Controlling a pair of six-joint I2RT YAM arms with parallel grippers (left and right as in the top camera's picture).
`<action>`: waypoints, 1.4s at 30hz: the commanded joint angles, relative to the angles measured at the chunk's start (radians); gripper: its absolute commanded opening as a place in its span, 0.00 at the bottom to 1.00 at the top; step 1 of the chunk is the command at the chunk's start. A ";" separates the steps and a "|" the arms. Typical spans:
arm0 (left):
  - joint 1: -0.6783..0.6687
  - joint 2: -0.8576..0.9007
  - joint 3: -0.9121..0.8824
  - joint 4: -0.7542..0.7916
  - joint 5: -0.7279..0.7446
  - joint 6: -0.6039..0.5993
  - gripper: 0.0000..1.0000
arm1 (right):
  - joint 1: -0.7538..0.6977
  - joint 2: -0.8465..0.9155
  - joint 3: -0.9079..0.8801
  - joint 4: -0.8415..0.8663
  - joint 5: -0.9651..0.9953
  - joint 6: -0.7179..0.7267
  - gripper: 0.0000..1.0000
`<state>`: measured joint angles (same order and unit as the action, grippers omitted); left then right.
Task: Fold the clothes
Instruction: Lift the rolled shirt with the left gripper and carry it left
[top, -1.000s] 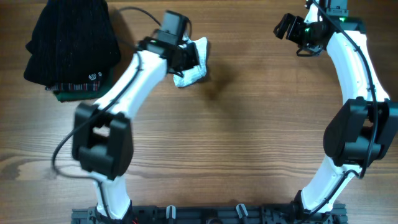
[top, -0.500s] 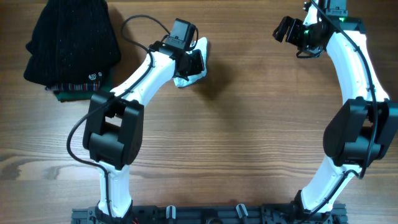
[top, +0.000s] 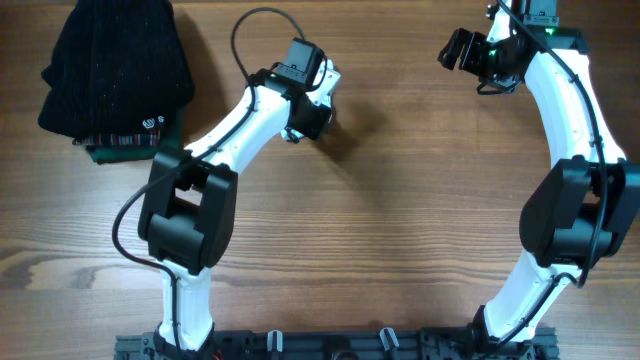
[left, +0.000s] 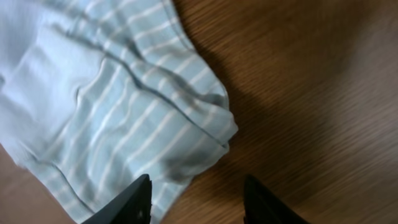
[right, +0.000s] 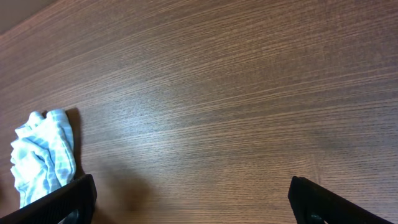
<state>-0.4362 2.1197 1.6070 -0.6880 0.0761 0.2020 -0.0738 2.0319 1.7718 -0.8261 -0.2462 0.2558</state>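
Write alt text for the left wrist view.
A small crumpled garment of pale blue fabric with thin white stripes fills the upper left, lying on a brown wooden table. At the bottom edge, the two dark fingertips of the left gripper stand apart, open, one of them at the garment's lower edge.

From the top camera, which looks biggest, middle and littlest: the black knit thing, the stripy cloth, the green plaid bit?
Biggest: black knit garment.
Second and third: unsure. The green plaid-trimmed garment shows only an edge beneath it, and the left gripper covers most of the pale striped garment.
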 joint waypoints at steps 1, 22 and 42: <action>-0.009 0.026 -0.005 0.007 -0.084 0.225 0.50 | 0.002 -0.010 0.008 0.000 -0.013 -0.020 0.99; -0.077 0.122 -0.005 0.045 -0.258 0.292 0.52 | 0.003 -0.010 0.008 0.025 -0.017 -0.018 1.00; -0.077 0.217 -0.005 0.236 -0.486 0.287 0.09 | 0.003 -0.008 0.006 0.046 -0.016 -0.021 0.99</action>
<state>-0.5220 2.2787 1.6276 -0.4419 -0.4007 0.4873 -0.0738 2.0319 1.7718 -0.7872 -0.2466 0.2558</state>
